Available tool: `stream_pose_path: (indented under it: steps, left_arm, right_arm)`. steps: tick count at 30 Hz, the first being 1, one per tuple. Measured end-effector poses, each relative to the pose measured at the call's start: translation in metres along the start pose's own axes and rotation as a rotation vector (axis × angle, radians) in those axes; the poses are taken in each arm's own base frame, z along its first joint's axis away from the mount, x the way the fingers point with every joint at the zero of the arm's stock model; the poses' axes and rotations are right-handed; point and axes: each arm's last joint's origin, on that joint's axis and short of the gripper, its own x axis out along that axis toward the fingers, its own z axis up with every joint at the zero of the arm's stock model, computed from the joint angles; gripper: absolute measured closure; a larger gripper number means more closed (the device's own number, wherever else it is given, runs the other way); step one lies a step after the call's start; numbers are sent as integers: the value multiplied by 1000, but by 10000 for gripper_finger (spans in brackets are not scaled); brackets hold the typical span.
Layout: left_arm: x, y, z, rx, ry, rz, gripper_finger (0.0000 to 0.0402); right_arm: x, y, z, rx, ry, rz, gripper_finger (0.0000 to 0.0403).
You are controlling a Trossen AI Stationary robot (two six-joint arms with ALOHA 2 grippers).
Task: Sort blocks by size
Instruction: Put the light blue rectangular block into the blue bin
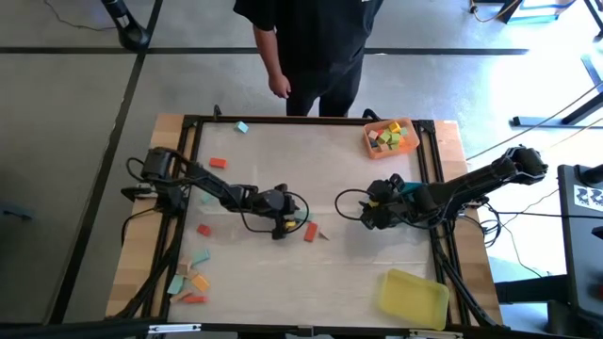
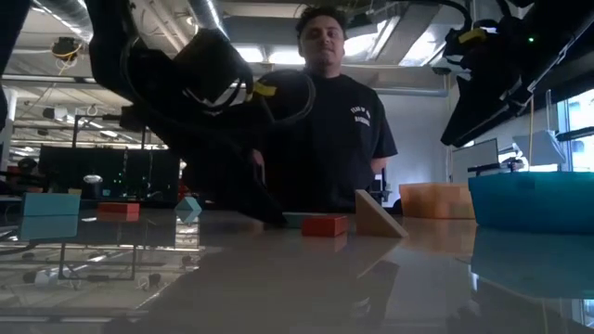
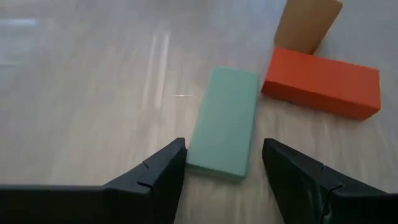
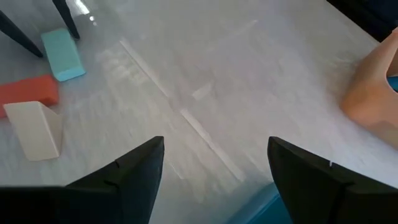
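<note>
1. Left gripper (image 3: 221,171): mid-table, low; jaws apart, straddling the near end of the green bar (image 3: 224,122); nothing held.
2. Red bar (image 3: 321,82): just beside the green bar; risk: the outer finger clips it on closing, skewing the grip.
3. Right gripper (image 4: 214,168): jaws apart, empty; waiting right of centre.

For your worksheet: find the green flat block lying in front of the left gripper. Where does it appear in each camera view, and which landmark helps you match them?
High view: green flat block at table centre, partly hidden under the left gripper.
Low view: a thin teal edge left of the red block.
Left wrist view: centre, ahead of the open fingers.
Right wrist view: upper left.
Shared landmark: the red block beside it.
</note>
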Motion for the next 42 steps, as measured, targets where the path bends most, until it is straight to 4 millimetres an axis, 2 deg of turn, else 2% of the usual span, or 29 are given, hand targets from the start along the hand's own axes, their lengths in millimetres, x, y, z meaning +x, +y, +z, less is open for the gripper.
stream_pose_path:
  steps: [3,6,10,17,21,26,31,36,42]
  left_arm:
    - [2,4,-1,-21,4,-33,215]
    - [2,6,-1,-23,2,-34,249]
    - [3,5,0,54,-20,-41,287]
    - [2,5,2,96,-32,-47,288]
    - [-11,2,14,110,-74,-23,288]
    - [-39,-8,35,181,-142,85,288]
    - [-63,-26,51,270,-233,186,288]
    - [-74,-43,56,360,-278,312,288]
    - [-80,-54,64,406,-362,358,288]
  right_arm:
    - [0,0,0,-2,-6,-7,121]
    - [3,1,-1,-10,-6,-19,121]
    - [7,4,-3,-30,8,-33,121]
    - [17,11,-6,-91,27,-46,121]
    - [19,12,-7,-90,38,-36,121]
    - [18,24,4,-35,-56,75,121]
    - [13,42,23,-27,-210,277,121]
    - [4,53,40,4,-344,436,121]
    - [17,62,53,78,-395,575,121]
